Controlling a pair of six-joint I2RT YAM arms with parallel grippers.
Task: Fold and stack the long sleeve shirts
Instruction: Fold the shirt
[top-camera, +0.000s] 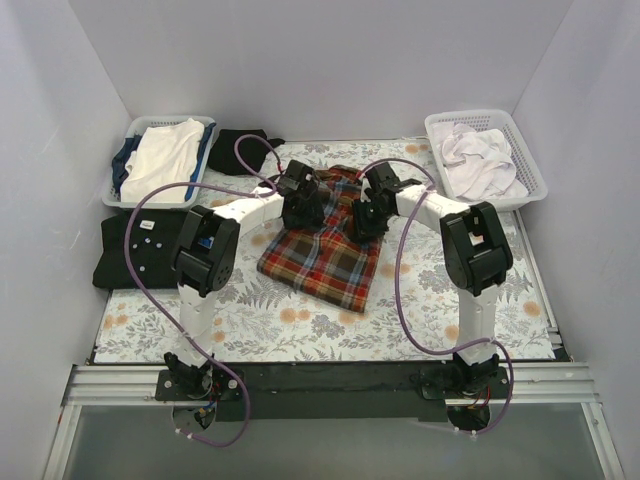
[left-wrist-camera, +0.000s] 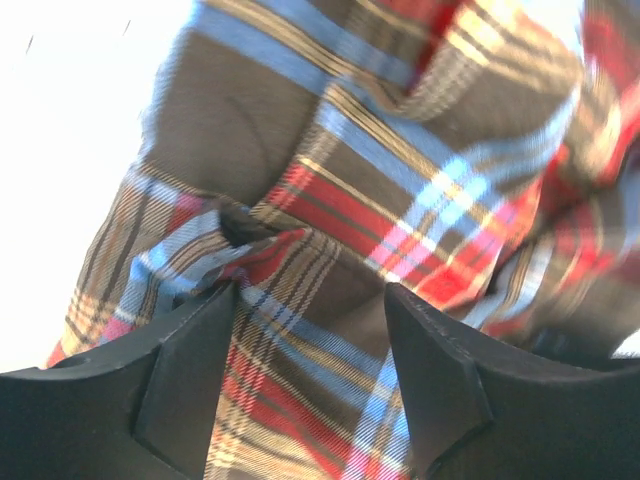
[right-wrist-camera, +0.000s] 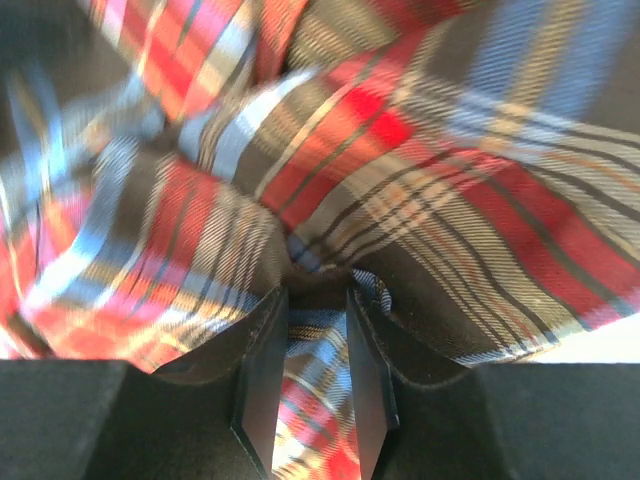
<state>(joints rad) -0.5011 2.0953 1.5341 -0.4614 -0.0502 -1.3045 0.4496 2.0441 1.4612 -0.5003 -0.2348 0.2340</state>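
Observation:
The plaid long sleeve shirt lies partly folded in the middle of the table, its far end bunched up under both grippers. My left gripper sits low over the shirt's far left part. In the left wrist view its fingers stand well apart, with flat plaid cloth spanning the gap. My right gripper is at the shirt's far right part. There the right gripper is shut on a gathered fold of plaid. A folded black long sleeve shirt rests at the table's left edge.
A basket at the back left holds white and blue clothes. Another basket at the back right holds white cloth. A black garment lies behind the left arm. The floral tablecloth shows in front of the plaid shirt.

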